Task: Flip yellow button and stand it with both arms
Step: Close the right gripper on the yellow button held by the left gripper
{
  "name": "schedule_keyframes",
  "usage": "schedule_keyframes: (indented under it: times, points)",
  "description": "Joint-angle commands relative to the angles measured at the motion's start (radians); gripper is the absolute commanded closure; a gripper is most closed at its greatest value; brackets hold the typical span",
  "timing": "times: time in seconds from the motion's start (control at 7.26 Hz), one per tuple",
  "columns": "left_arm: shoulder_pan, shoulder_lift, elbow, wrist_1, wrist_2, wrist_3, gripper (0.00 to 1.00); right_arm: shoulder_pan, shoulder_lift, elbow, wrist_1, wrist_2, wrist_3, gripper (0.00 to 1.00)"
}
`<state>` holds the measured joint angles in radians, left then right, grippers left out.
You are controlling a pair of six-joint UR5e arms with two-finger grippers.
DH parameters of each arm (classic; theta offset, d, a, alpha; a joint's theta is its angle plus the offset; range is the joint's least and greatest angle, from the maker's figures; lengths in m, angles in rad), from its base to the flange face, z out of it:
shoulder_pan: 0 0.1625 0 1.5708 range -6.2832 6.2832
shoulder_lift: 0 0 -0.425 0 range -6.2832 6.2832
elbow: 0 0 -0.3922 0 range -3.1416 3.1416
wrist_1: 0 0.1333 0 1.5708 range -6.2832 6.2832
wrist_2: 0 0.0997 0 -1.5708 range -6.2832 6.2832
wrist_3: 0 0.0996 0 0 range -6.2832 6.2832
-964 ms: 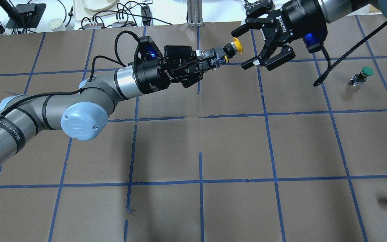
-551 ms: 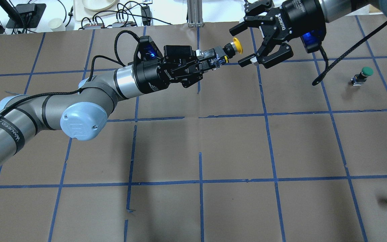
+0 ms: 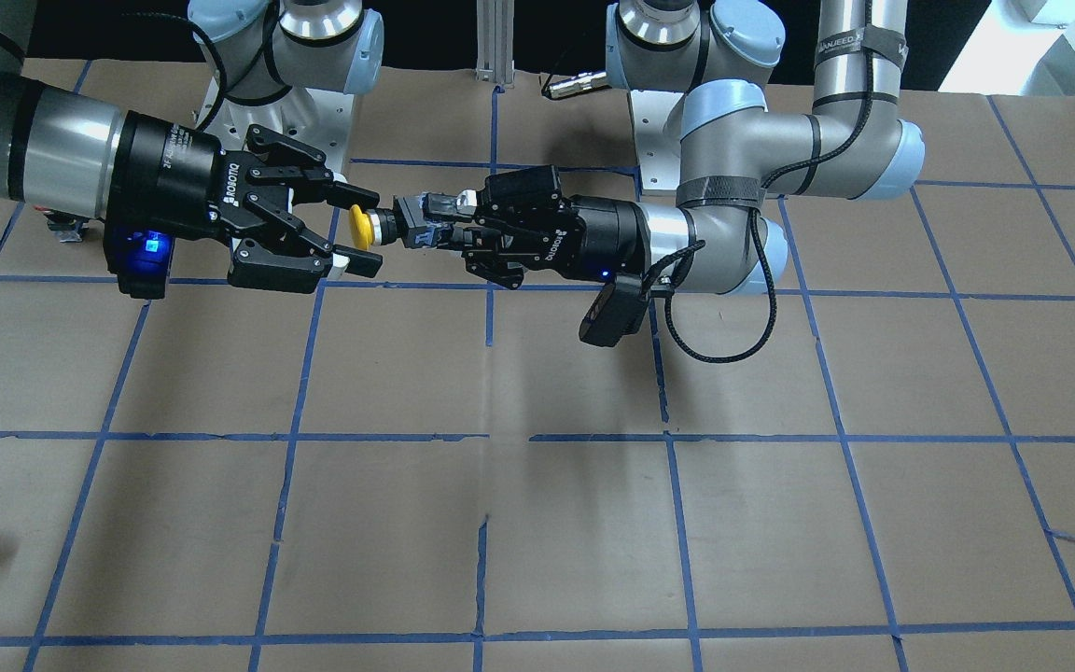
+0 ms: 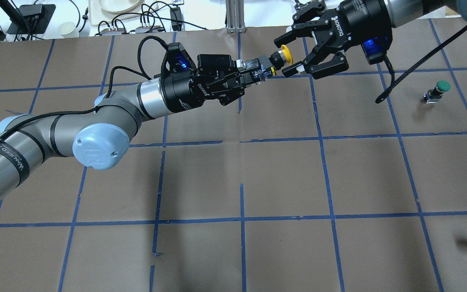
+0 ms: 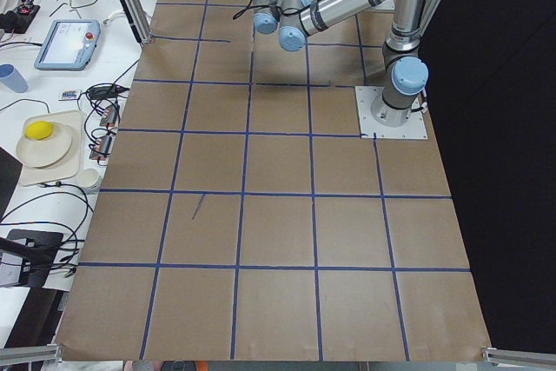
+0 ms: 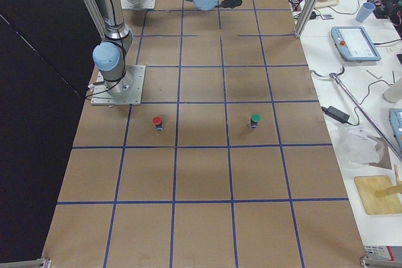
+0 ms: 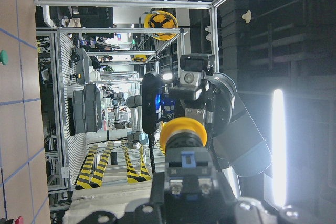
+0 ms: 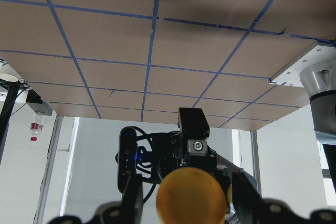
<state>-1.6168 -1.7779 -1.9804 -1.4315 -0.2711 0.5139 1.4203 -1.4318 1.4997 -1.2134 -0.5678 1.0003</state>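
Nearest, our left gripper [image 4: 254,72] is clamped on the blocky body of the yellow button [image 4: 277,61]. It holds the button level in the air above the tabletop [image 4: 282,170], cap pointing away. Beyond, our right gripper [image 3: 371,231] stands wide open, one finger on either side of the cap, apparently not touching. We judge the pickup done; the handover grip, release, flip and standing are left.

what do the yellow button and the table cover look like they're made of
yellow button: the cap looks like smooth moulded plastic, with even colour and a rounded edge; the body seems to be dark plastic. table cover: probably matte brown paper or card, flat with no glare, marked with blue tape lines.
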Motion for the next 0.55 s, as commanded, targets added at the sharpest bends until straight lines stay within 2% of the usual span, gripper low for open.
schedule_keyframes:
  times: [0.0, 0.28, 0.41]
  points:
    - [0.0, 0.0, 0.0, 0.0, 0.001, -0.002, 0.99, -0.001, 0.001, 0.001, 0.0, 0.0, 0.0, 0.82]
    - [0.0, 0.0, 0.0, 0.0, 0.001, -0.008, 0.96, -0.001, 0.001, 0.001, 0.0, 0.0, 0.0, 0.84]
    - [0.0, 0.0, -0.002, -0.001, 0.003, -0.006, 0.45, -0.001, 0.001, 0.001, 0.0, 0.0, 0.0, 0.84]
